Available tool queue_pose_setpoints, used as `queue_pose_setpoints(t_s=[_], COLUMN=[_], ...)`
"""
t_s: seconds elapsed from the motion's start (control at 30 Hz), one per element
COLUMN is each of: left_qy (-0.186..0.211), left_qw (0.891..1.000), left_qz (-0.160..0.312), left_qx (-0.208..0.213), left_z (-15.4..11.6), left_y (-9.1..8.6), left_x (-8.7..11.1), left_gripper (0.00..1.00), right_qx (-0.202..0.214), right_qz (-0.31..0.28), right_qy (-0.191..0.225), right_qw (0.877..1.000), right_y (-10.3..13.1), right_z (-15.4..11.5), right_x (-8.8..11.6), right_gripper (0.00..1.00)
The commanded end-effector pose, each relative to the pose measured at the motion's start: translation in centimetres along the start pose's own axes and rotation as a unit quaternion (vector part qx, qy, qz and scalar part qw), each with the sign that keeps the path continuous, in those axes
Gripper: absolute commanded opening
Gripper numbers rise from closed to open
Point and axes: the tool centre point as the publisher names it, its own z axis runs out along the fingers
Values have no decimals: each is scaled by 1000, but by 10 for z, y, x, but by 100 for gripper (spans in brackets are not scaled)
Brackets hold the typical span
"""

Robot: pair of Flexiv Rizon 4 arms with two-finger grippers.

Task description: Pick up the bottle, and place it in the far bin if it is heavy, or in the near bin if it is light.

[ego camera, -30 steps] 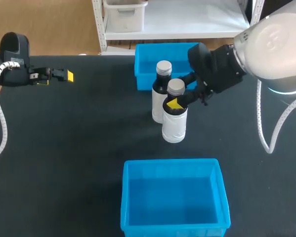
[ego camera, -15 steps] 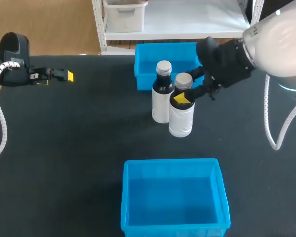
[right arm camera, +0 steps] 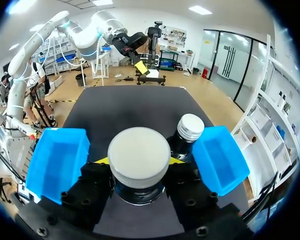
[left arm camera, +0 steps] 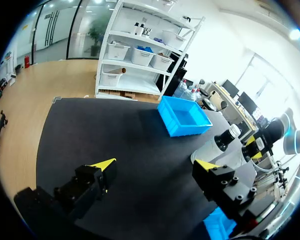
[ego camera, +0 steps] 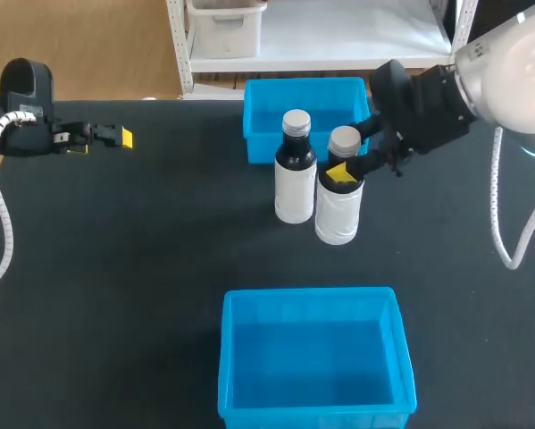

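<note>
Item: bottle [ego camera: 338, 210], pinched at the neck by the right pincer [ego camera: 342, 172], held just beside a second bottle [ego camera: 295, 179], between far bin [ego camera: 265, 112] and near bin [ego camera: 228, 357]. Grasp judged done; binning outstanding. Left pincer [left arm camera: 155, 167]: spread, empty, as shown plainly in the left wrist view. Two-sided grip is shown in the right wrist view.

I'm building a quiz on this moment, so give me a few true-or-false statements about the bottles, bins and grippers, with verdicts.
1. The right gripper is shut on a bottle. True.
2. The near bin holds a bottle. False: nothing lies in it.
3. The left gripper grips the second bottle. False: it is open and empty, well apart from both bottles.
4. The second bottle stands upright on the table just in front of the far bin. True.
</note>
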Motion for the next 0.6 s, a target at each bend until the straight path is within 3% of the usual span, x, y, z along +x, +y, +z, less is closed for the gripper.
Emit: queue_pose_setpoints(t_s=[0.03, 0.6], left_qy=[0, 0], left_qw=[1000, 1000], left_qz=[0, 0], left_qx=[0, 0], left_z=[0, 0], left_y=[0, 0], left_x=[0, 0], left_gripper=[100, 100], right_qx=[2, 16], right_qz=[0, -1], right_qy=[0, 3], right_qw=[1000, 1000], right_y=[-2, -19], right_z=[-7, -22], right_x=[-2, 1], right_gripper=[0, 0])
